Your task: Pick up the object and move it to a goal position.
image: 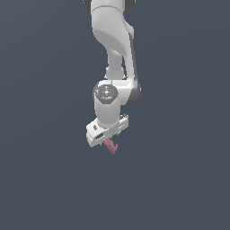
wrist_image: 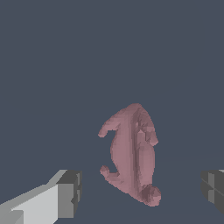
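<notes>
Plain dark grey-blue ground [image: 40,179] throughout

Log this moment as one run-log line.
phase: pre-grasp | gripper: open, fingers apart either side of pink object, no contact visible | object: below gripper, not lifted | goal: not visible

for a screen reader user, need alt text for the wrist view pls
A small dusty-pink lumpy object with hooked, pointed ends sits between the two spread dark fingertips of the open claw, touching neither, against a plain dark grey-blue background.
</notes>
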Available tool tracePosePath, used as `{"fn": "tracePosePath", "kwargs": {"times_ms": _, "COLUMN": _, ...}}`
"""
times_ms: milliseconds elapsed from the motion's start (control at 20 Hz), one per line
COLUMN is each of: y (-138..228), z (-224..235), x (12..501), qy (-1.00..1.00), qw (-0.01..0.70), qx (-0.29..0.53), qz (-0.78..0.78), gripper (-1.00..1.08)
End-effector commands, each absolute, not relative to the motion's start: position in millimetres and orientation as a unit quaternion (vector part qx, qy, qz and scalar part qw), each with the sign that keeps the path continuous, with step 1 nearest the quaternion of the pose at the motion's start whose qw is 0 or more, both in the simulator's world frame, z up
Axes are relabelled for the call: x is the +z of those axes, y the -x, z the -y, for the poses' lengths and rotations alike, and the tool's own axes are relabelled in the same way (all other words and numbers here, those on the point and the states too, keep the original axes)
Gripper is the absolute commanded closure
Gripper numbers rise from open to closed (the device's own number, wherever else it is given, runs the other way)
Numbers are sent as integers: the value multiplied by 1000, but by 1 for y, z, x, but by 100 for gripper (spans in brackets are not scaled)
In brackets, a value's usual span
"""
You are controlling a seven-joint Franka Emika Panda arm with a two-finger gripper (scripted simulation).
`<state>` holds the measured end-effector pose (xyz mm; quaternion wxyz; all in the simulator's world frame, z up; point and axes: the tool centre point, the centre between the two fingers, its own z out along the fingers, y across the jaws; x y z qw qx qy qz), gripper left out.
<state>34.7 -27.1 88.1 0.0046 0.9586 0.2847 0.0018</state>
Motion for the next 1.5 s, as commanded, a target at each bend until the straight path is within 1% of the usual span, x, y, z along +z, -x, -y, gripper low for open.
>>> {"fn": "tracePosePath", "kwargs": {"times_ms": 0, "y": -35, "z": 29, "x": 81, "qy": -954, "qw": 3, "qx": 1, "qz": -299, "gripper": -92}}
{"fn": "tracePosePath", "kwargs": {"times_ms": 600, "y": -35, "z": 33, "x": 69, "qy": -949, "qw": 0, "qx": 0, "qz": -315, "gripper": -92}}
{"fn": "tracePosePath", "kwargs": {"times_ms": 1100, "y": -34, "z": 33, "x": 27, "qy": -948, "qw": 0, "qx": 0, "qz": -317, "gripper": -92}}
{"fn": "tracePosePath", "kwargs": {"times_ms": 1350, "y": -36, "z": 33, "x": 22, "qy": -948, "qw": 0, "qx": 0, "qz": -317, "gripper": -92}}
{"fn": "tracePosePath", "kwargs": {"times_ms": 1400, "y": -36, "z": 33, "x": 22, "qy": -948, "qw": 0, "qx": 0, "qz": -317, "gripper": 108}}
{"fn": "tracePosePath", "kwargs": {"times_ms": 1450, "y": -36, "z": 33, "x": 22, "qy": -948, "qw": 0, "qx": 0, "qz": -317, "gripper": 108}}
